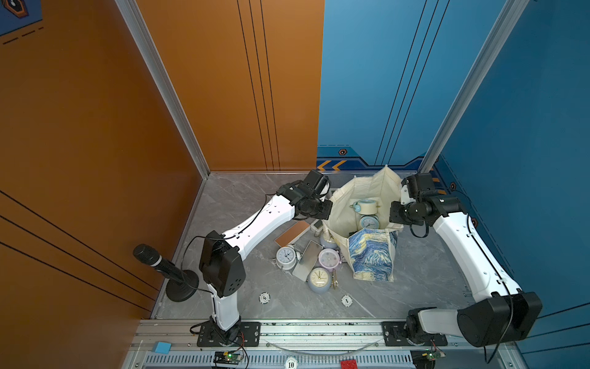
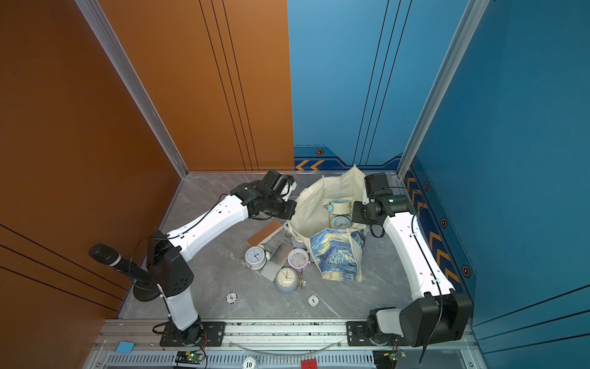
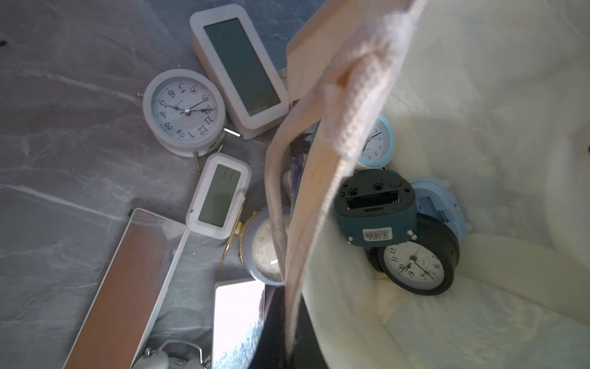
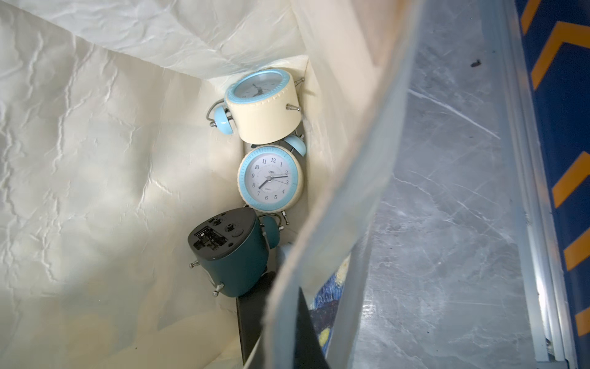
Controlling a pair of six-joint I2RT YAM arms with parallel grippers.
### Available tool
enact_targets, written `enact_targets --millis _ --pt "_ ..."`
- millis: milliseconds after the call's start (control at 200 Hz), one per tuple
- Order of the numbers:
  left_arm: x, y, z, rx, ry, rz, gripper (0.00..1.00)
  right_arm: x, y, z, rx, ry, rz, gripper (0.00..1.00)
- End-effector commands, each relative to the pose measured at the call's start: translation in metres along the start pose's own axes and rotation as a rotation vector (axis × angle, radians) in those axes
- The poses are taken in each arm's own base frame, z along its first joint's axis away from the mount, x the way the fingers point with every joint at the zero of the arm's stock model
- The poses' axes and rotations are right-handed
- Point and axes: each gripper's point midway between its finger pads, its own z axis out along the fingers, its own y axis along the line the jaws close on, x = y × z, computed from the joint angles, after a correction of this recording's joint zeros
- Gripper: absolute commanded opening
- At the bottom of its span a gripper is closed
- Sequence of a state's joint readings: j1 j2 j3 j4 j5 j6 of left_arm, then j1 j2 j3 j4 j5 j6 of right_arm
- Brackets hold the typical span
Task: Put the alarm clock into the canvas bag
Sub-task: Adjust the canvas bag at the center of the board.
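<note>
**A:** What do the wrist views add to the overhead ones?

**B:** In both top views only two clocks show inside the canvas bag [image 1: 372, 258]: a cream-and-blue clock [image 1: 366, 205] and a blue-rimmed clock [image 1: 369, 221] just beside it. The left wrist view adds a dark teal clock [image 3: 376, 211] lying back-up against a black clock [image 3: 415, 266], deep in the cream lining; the right wrist view shows the teal one too, but not the black face.

**A:** And outside the bag?

**B:** On the grey worktop [image 1: 424, 274], on the left arm's side of the bag, lie a white round clock [image 1: 286, 257], a pink clock [image 1: 328, 258] and a lavender clock [image 1: 318, 279]. The left wrist view also shows a large digital clock [image 3: 239, 70] and a small digital clock [image 3: 218, 195], which hardly show from above.

**A:** Where does the bag stand relative to the hands?

**B:** Upright between them, mouth spread. The left hand [image 1: 326, 211] is at the rim on its own side; the right hand [image 1: 395, 214] is at the opposite rim; every clock lies lower than both, none in a hand.

**A:** And the hands themselves?

**B:** Both are closed tight, each pinching the bag's rim. In the left wrist view the cloth edge runs into a dark finger [image 3: 274, 338]; in the right wrist view it runs into that hand's own dark finger [image 4: 308, 335].
</note>
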State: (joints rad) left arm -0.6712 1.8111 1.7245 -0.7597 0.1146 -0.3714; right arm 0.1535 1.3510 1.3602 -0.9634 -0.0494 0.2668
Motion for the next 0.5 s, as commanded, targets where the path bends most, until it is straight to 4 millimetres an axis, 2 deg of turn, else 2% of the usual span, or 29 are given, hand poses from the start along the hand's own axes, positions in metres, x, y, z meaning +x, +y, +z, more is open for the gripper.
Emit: enact_targets --millis 0,160,310,430,496 --pt "-0.007 0.024 -0.044 -0.025 -0.069 -0.033 0.00 0.003 0.022 0.011 -0.031 0.032 0.001 0.04" --pt "0.001 0.062 -0.067 -0.074 -0.098 -0.094 0.00 0.006 0.049 0.025 -0.057 0.043 -0.032 0.04" --pt "0.005 0.084 -0.091 -0.100 -0.141 -0.135 0.00 0.010 0.076 0.039 -0.086 0.059 -0.070 0.04" --pt "0.005 0.090 -0.106 -0.102 -0.171 -0.150 0.00 0.011 0.097 0.043 -0.122 0.064 -0.099 0.04" --pt "0.002 0.081 -0.107 -0.069 -0.172 -0.141 0.00 0.010 0.099 0.040 -0.123 0.058 -0.105 0.04"
